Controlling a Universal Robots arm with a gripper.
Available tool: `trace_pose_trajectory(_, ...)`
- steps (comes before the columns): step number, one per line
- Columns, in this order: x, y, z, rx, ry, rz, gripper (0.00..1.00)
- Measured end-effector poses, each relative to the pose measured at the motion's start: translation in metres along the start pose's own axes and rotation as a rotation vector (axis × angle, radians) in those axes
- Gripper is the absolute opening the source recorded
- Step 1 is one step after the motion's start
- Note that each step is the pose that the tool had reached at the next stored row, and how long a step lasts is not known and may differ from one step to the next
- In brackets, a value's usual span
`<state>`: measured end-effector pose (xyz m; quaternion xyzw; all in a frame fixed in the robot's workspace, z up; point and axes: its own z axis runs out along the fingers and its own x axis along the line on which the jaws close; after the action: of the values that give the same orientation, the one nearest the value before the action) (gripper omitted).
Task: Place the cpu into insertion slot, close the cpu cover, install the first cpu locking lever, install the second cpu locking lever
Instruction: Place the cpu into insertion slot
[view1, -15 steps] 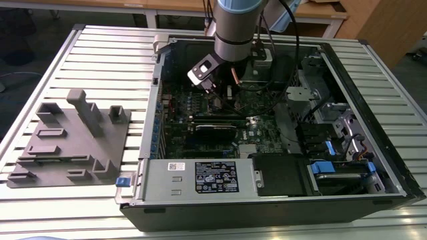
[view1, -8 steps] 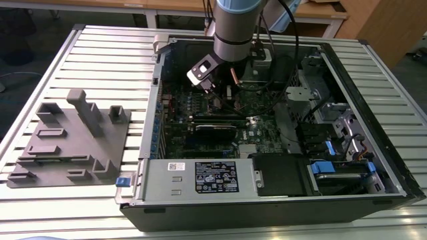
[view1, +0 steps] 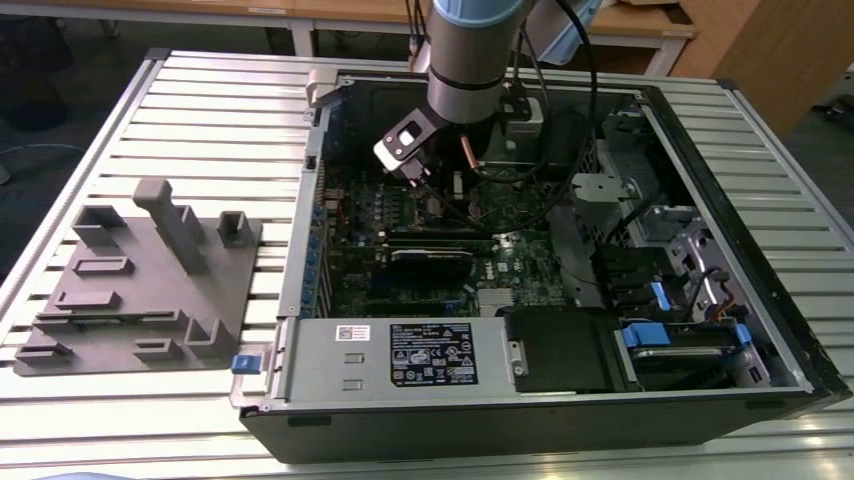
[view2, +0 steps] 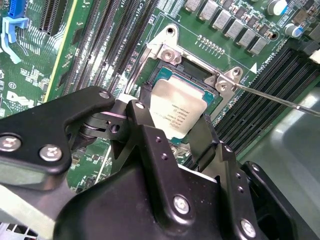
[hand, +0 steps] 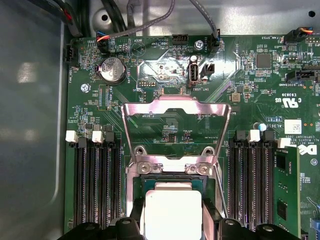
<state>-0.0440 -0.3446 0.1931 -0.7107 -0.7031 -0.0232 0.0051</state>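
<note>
My jaws were closed on the cpu (view2: 182, 112), pressing two opposite edges of it. They held it right at the insertion slot (view2: 195, 70) in the green motherboard (hand: 250, 90); I could not tell whether it was fully seated. The cpu cover (hand: 175, 107) was swung open from its hinge at the slot's edge, with board showing through its cut-out middle. A thin locking lever (view2: 272, 97) stuck out at an angle beside the slot. In the exterior view my arm (view1: 467, 60) reached down into the open computer case (view1: 534, 400) on the desk (view1: 200, 100). A grey fixture plate (view1: 134, 290) lay to the exterior view's left of the case.
</note>
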Motion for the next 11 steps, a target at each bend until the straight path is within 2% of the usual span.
trace_pose_trajectory(6, 0.0001, 0.0, 0.0002, -0.0002, 0.0004, 0.0, 0.55)
trace_pose_trajectory(7, 0.0001, 0.0, 0.0002, -0.0002, 0.0003, 0.0, 0.62)
trace_pose_trajectory(11, 0.0, 0.0, 0.0002, 0.0, 0.0, 0.0, 0.62)
